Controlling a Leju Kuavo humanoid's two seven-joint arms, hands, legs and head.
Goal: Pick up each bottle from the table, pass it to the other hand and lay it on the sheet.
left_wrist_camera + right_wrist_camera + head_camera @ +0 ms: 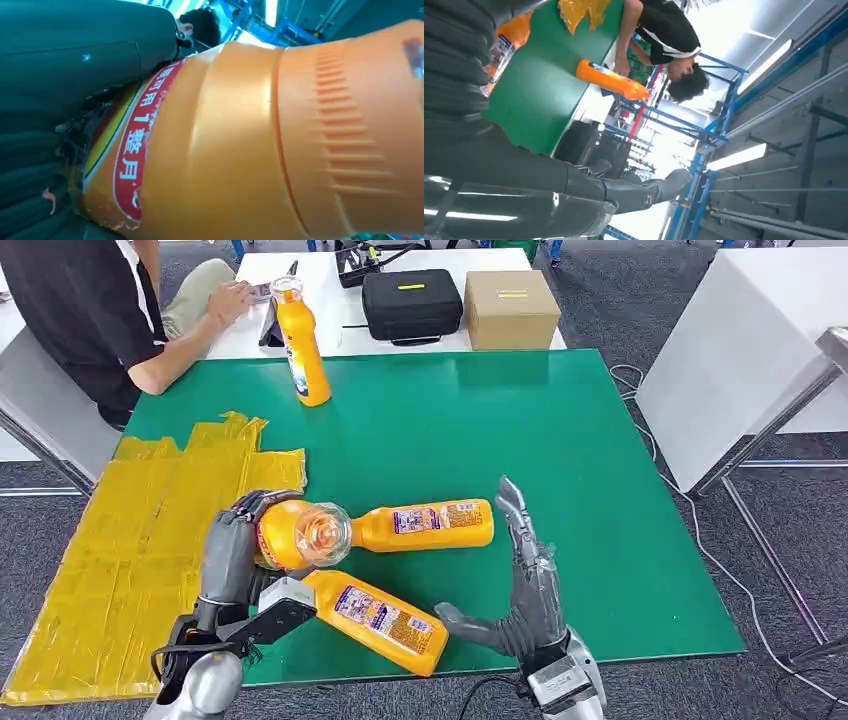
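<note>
Left wrist view: held bottle (240, 150) hiding left hand (232, 550) fingers (30, 190).

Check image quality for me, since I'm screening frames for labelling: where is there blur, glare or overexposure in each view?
Head view: evenly lit and sharp, with soft glare on the clear cap of the held bottle. Left wrist view: the bottle sits so close that it looks soft, though its red label stays legible. Right wrist view: ceiling lights and the bright background blow out, leaving the right robot hand dark.
</note>
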